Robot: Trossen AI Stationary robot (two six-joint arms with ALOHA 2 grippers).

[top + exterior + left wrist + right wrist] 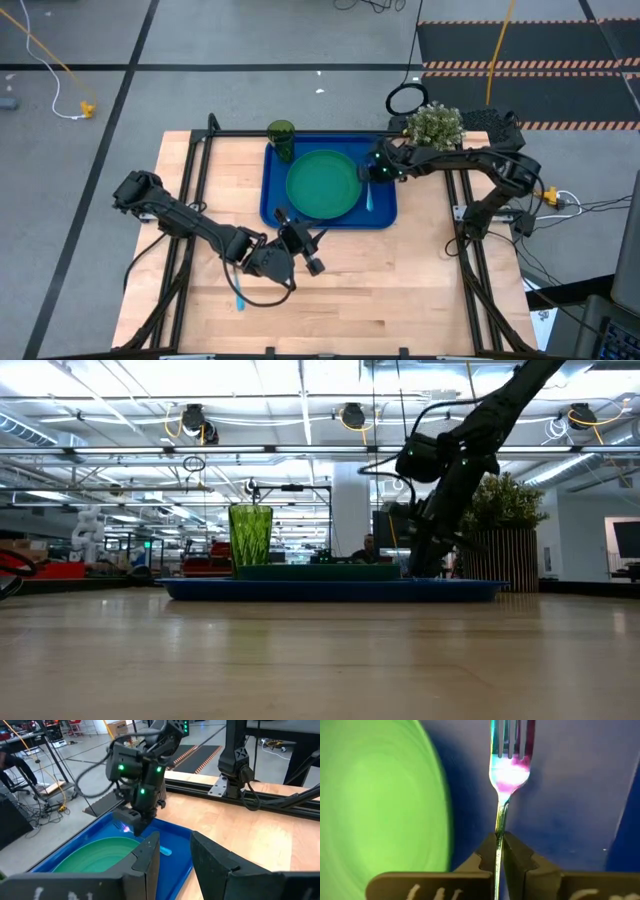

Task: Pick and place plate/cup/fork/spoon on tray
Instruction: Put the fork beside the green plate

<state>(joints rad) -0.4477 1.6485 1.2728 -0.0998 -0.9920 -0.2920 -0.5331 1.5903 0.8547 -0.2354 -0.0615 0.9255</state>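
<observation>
The blue tray [382, 214] holds the green plate [323, 183] in its middle and the green cup [281, 136] upright at its far left corner; the cup also shows in the low view [250, 535]. My right gripper [372, 172] is low over the tray's right strip, beside the plate, and is shut on the fork [510, 767]. The fork's light-blue handle [369, 198] points toward the near edge. My left gripper [300, 232] is open and empty just near of the tray. A slim light-blue handle [238, 298], probably the spoon's, lies on the table under my left arm; its bowl is hidden. My right gripper pinches the fork's thin metal neck [500, 827], just behind the tines, between its two fingertips. The fingers point down and lie across the fork. The fork lies about level along the tray's right strip, its handle [165, 851] toward the near edge. I cannot tell whether it rests on the tray or is just above it.
A potted leafy plant [435, 125] stands at the table's far right, close behind my right arm. Black frame rails run along the table's left, right and far sides. Bare wood lies near of the tray.
</observation>
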